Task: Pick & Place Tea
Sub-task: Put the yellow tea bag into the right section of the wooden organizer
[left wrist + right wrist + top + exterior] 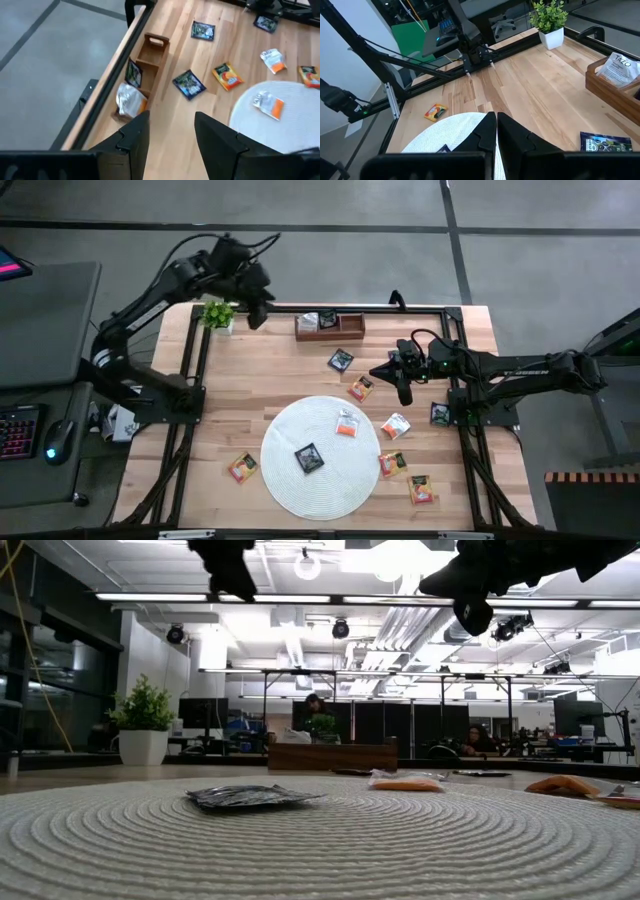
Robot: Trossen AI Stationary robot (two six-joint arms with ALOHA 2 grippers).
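Left gripper hovering empty, fingers partly open, near the brown wooden three-compartment tray. Right gripper pinched closed, empty. Small flat square tea sachets lying scattered around and on the round white woven mat.

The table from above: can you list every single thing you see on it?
Tea sachets: twelve; black, white-and-orange, red-orange; two on the mat, two in the tray, eight on bare wood.
Mat: one, white, round, middle of the table.
Tray: one, brown wood, far edge.
Plant: one, green in a white pot, far left corner.
Table: one, pale wood.
Left gripper: open, beside the plant.
Right gripper: shut, over the table's right side.
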